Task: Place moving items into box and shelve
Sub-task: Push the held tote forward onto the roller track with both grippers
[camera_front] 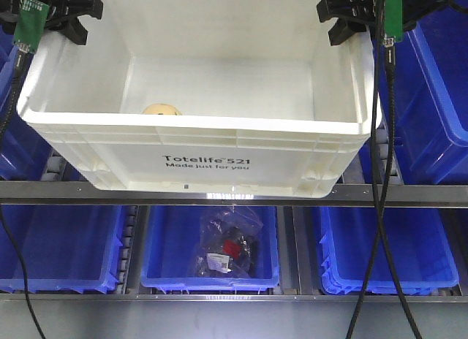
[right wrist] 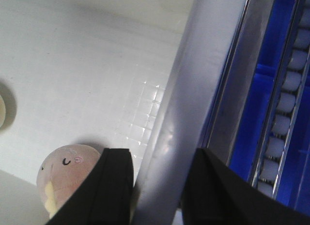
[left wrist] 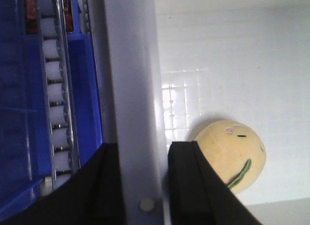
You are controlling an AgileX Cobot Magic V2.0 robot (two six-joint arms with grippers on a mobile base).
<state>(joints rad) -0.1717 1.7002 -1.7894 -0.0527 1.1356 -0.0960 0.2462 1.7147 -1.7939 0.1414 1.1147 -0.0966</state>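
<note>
Both grippers, left (left wrist: 138, 186) and right (right wrist: 157, 186), clamp opposite side rims of the box (camera_front: 205, 160), held at the shelf's upper rail. Dumplings (left wrist: 230, 157) lie on its floor. The rigid crate looks light; the ribbed rims give firm purchase.

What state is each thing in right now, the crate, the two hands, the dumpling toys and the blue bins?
White crate: open-topped, held at both side walls.
Left hand: shut on crate wall.
Right hand: shut on crate wall.
Cream dumpling: lying inside crate.
Pinkish dumpling: lying inside crate.
Middle blue bin: holds a plastic bag.
</note>
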